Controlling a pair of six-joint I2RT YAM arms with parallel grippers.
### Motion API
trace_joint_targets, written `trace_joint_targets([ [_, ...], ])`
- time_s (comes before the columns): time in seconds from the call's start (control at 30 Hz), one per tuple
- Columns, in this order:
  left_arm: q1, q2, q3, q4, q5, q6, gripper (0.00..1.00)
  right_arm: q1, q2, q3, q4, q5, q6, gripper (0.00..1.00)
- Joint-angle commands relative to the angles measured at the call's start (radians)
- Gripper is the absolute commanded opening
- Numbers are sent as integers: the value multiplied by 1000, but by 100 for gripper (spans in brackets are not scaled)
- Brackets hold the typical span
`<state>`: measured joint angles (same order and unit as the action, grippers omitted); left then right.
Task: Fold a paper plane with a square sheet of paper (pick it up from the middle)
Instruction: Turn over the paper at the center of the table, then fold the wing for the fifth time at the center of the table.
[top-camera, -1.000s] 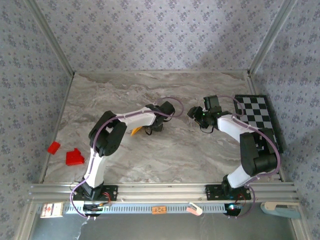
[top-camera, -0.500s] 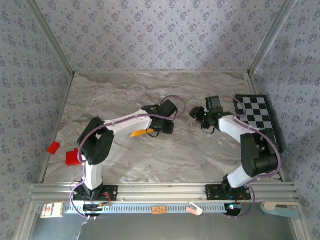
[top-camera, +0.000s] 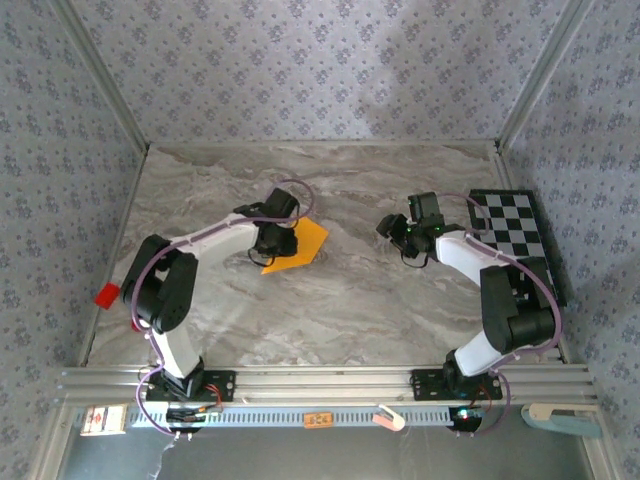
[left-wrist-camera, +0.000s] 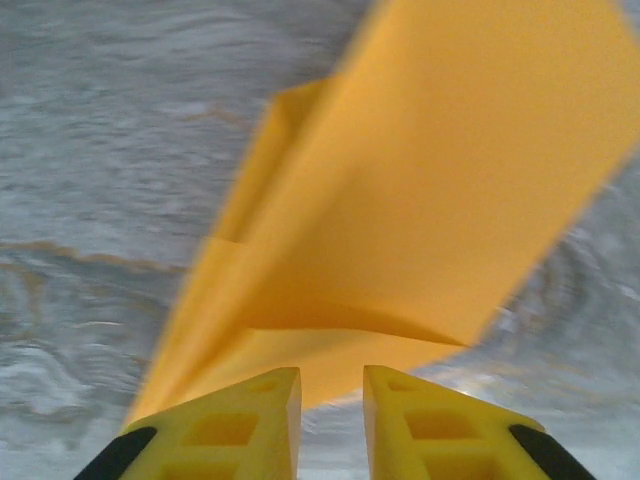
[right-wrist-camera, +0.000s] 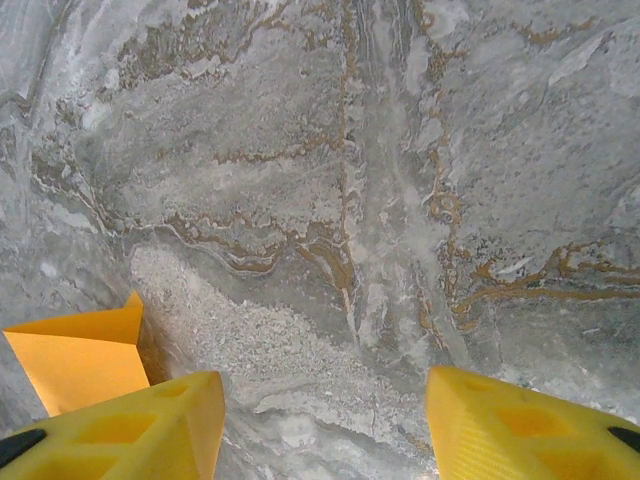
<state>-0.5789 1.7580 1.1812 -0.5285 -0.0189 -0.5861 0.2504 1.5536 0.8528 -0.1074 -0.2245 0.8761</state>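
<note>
Your left tool (left-wrist-camera: 332, 388) nearly together at the folded paper (left-wrist-camera: 420, 200), grip unclear; right tool (right-wrist-camera: 325, 395) apart over table (right-wrist-camera: 400, 150).

Right gripper (right-wrist-camera: 322, 400) is hanging over the marbled tabletop (right-wrist-camera: 400, 150), looking down at it at a clear tilt. Its two yellow fingers (right-wrist-camera: 150, 430) are poking in from the bottom corners and standing wide apart, with nothing sitting between them but bare grey stone with brownish-gold veins running through it. Over on the left edge a piece of folded orange-yellow paper (right-wrist-camera: 80, 360) is lying on the surface, one pointed corner sticking up toward the top and a crease running across it. It's sitting just beside the left-hand finger, outside the jaws, and partly tucking behind that finger.
</note>
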Motion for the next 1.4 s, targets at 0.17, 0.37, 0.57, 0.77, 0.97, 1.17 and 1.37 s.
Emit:
trace_joint_targets([
  [0.17,73,61,1,76,36,-14,18,21,29,44,-15,-15,7,58],
  [0.37,81,108,26,77,37,-17,15,31,48,61,-18,-25,3,58],
  [0.57,81,135,29,76,70,-18,12,61,82,94,-16,-58,-5,58],
  [0.77,79,144,18,62,79,-39,11,151,177,142,39,-167,34,57],
  [0.97,79,154,12,55,83,-63,10,257,272,176,134,-202,159,55],
  [1.17,79,161,11,49,80,-66,10,323,357,229,190,-214,252,49],
  [1.37,81,162,6,51,80,-70,10,351,411,262,197,-232,295,45],
])
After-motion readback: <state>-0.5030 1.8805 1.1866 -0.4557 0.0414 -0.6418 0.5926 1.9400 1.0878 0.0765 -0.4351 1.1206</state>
